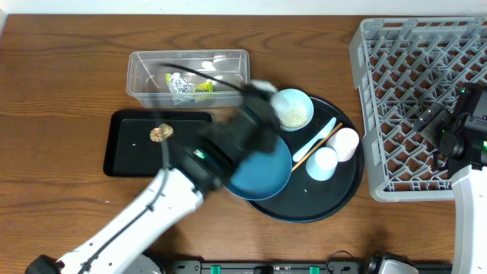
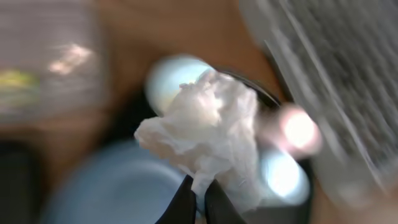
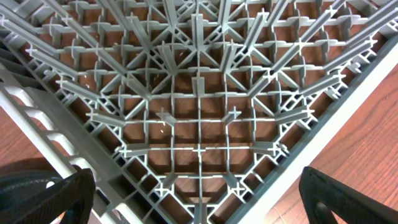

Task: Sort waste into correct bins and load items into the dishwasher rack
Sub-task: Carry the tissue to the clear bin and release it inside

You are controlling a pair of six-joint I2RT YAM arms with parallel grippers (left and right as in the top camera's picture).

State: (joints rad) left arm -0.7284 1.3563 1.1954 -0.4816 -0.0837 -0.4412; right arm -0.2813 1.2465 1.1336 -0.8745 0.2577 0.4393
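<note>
At the bottom centre of the left wrist view, the left jaws are pinched almost together on a loose tail of the wad (image 2: 205, 130). The wad stands above them and fills the middle of the frame. A grip on one edge is probably enough for something so light. All behind it is blurred.

In the overhead view the wad (image 1: 262, 87) is a white smear at centre. It is held up off the table over the upper left edge of the round tray (image 1: 351, 190).

Just below it on that tray lies the plate (image 1: 266, 171), partly under the left arm (image 1: 144, 217). To the right are the bowl (image 1: 293, 109), spoon (image 1: 314, 140), stick (image 1: 304, 158) and two cups (image 1: 325, 163), none yet loaded.

Further left, the tub (image 1: 135, 80) holds the wrapper (image 1: 186, 86), so the wad likely belongs there too. The black tray (image 1: 125, 156) carries the lump (image 1: 160, 134).

Farthest right, the rack (image 1: 365, 91) shows no dishes. The right jaws hang over it, spread wide and holding nothing, seemingly parked clear of the left arm's reach.
</note>
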